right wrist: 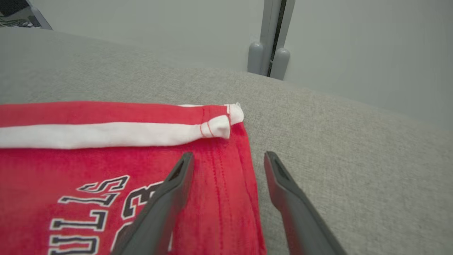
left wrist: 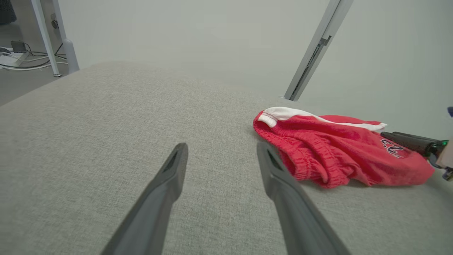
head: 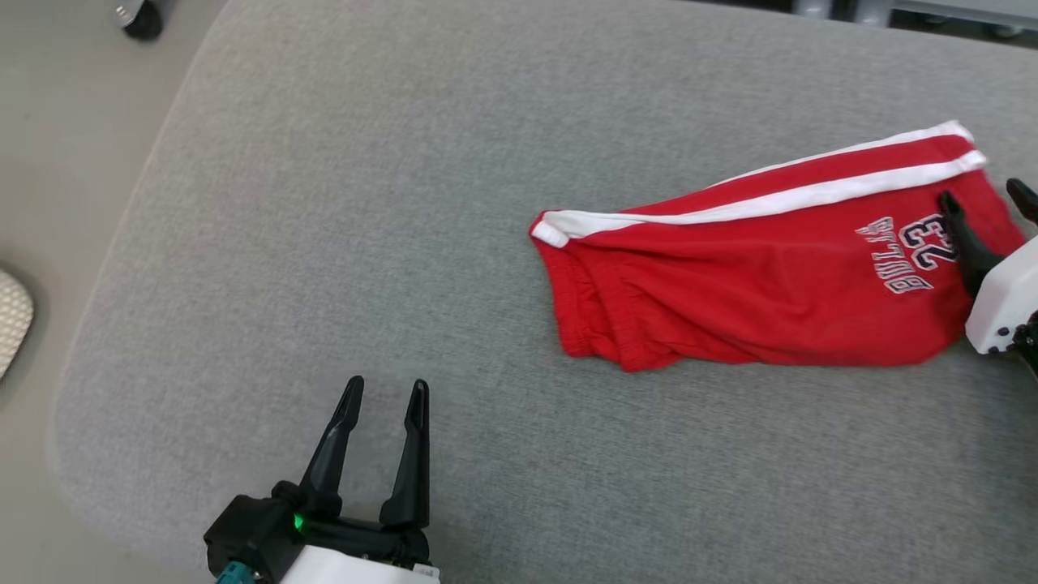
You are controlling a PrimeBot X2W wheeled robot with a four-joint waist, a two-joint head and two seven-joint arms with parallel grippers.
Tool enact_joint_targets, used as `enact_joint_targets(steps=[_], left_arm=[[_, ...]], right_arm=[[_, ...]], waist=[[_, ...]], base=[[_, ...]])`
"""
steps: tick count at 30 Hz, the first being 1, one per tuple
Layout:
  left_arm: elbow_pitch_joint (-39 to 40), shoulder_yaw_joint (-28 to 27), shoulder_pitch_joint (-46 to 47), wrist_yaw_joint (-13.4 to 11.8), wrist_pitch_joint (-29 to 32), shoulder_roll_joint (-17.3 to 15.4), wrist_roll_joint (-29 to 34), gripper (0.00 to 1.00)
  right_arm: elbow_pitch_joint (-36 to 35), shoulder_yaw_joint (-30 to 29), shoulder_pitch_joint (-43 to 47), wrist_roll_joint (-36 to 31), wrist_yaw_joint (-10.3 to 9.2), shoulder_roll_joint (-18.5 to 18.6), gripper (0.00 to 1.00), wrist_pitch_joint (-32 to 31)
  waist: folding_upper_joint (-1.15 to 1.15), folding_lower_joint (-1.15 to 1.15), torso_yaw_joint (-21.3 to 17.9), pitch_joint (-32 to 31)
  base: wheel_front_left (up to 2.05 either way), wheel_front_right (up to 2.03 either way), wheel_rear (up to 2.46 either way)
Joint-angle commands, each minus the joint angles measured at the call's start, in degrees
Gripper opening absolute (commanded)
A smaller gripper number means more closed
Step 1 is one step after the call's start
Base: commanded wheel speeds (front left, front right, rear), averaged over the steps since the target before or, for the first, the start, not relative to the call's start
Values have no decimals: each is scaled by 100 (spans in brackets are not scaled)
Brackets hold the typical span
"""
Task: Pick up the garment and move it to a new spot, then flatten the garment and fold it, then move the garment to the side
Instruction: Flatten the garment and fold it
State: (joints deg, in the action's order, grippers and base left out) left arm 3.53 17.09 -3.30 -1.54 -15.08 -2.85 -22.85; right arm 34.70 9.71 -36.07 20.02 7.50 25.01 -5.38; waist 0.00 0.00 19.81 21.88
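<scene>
Garment: red knit shorts [head: 770, 284] with white side stripes and a dark-outlined "BULLS 23" print, lying doubled over and flat on the grey woven cushion surface [head: 365, 203].
Garment place: right of centre in the head view, reaching almost to the right edge; not lifted.
Long axis: left to right across the frame, climbing slightly toward the upper right. The gathered waistband is at the left end and the leg hem at the right end.
Right gripper [head: 983, 193]: at the hem end, by the right edge of the frame; jaws spread wide, nothing pinched. In its wrist view one finger lies over the red cloth beside the print and the other over bare grey fabric, so the hem edge runs between them.
Contact: the tips look low over the cloth, but I cannot tell whether they touch it or sit just above.
Left gripper [head: 387, 384]: lower left of the head view, well apart from the shorts; jaws spread, empty. The waistband lies up and to the right of it.
Nearer arm: the right, clearly.
Key relation: with the hem edge between the right jaws, closing there would probably catch the hem corner.
Count: one garment, two white stripes showing, one print, two grippers.
</scene>
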Motion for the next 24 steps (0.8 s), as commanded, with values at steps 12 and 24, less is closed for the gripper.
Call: enact_joint_targets(steps=[12, 24], left_arm=[[24, 8, 147, -61, -9, -12, -72, 100], [-130, -416, -149, 109, -9, -16, 222, 100]], right_arm=[[387, 246, -20, 436, -1, -147, 0, -888], [-916, 370, 1129, 1987, -1, -88, 0, -263]], waist=[[0, 0, -1, 80], [0, 0, -1147, -758]], base=[[0, 0, 0], [0, 0, 0]])
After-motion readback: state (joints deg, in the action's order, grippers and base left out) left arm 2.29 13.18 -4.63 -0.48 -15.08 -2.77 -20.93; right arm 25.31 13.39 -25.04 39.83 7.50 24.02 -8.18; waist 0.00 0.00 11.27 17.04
